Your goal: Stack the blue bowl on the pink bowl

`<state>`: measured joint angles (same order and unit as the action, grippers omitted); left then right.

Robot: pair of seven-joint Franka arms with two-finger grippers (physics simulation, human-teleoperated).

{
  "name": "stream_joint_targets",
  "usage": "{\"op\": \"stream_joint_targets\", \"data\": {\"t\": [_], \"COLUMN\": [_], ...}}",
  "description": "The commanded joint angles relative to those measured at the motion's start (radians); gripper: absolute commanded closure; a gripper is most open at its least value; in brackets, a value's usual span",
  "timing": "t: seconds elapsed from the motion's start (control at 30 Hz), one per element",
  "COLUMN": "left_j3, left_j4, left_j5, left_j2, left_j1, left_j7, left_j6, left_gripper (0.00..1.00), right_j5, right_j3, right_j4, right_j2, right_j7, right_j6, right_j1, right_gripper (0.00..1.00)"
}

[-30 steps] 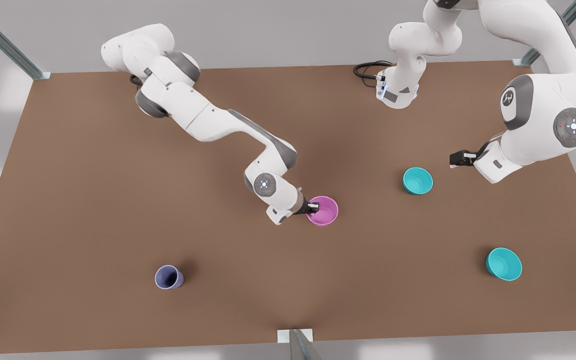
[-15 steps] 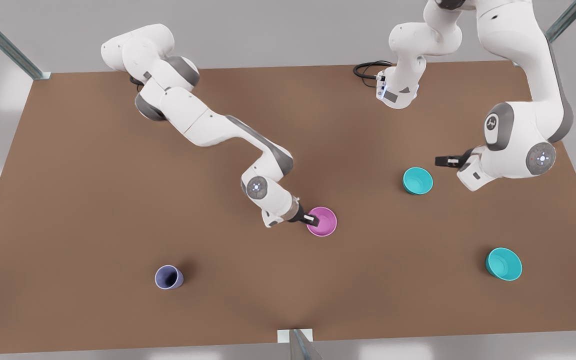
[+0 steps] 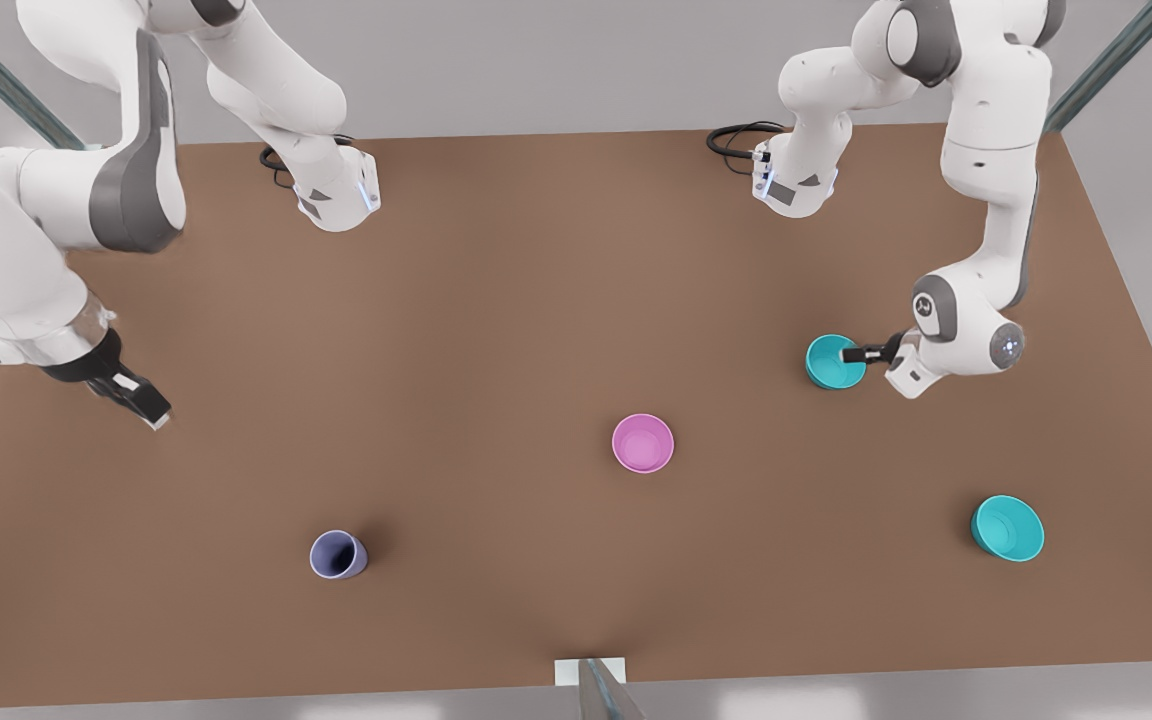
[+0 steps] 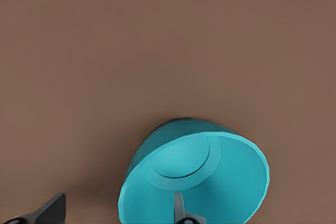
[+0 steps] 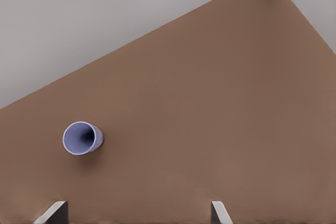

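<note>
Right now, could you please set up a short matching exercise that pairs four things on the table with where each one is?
Things:
1. blue bowl
2. pink bowl
3. lavender cup
4. right gripper

Places:
A. raised, at the front view's far left
B. mid-table, untouched
C. left gripper straddling its rim
D. near edge, towards the front view's left

Pairs: 1-C, 2-B, 3-D, 4-A
</note>
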<state>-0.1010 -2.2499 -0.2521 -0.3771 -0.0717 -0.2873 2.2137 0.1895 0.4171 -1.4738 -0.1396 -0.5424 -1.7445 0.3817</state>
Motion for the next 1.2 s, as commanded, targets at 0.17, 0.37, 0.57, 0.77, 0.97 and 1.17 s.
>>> {"op": "stream_joint_targets", "data": {"t": [0.17,0.37,0.57,0.77,0.97,1.17], "left_j3": [0.006,0.006,0.072,0.13,0.144,0.155], "left_j4": [-0.002,0.001,0.102,0.857,0.948,0.944], "left_j5": [-0.081,-0.082,-0.078,0.034,0.085,0.086], "left_j2": [-0.031,-0.014,0.083,-0.287,-0.411,-0.41], "left_j1": [0.023,0.023,0.168,0.463,0.521,0.501], "left_j7": [-0.262,-0.257,0.146,0.935,1.014,1.013], "left_j6": [0.161,0.147,0.003,-0.319,-0.318,-0.312], "left_gripper": [0.79,0.79,0.79,0.79,0.79,0.79], "right_j5": [-0.007,-0.007,-0.038,-0.031,-0.035,-0.035], "right_j3": [-0.27,-0.271,-0.276,-0.274,-0.276,-0.276], "right_j4": [0.187,0.188,0.145,0.006,-0.072,-0.06], "right_j2": [-0.103,-0.118,-0.097,-0.012,0.02,0.012], "right_j7": [0.69,0.687,0.682,0.659,0.657,0.659], "right_j6": [0.35,0.349,0.335,0.296,0.238,0.238], "right_j1": [-0.256,-0.262,-0.262,-0.264,-0.262,-0.262], "right_gripper": [0.0,0.0,0.0,0.0,0.0,0.0]}}
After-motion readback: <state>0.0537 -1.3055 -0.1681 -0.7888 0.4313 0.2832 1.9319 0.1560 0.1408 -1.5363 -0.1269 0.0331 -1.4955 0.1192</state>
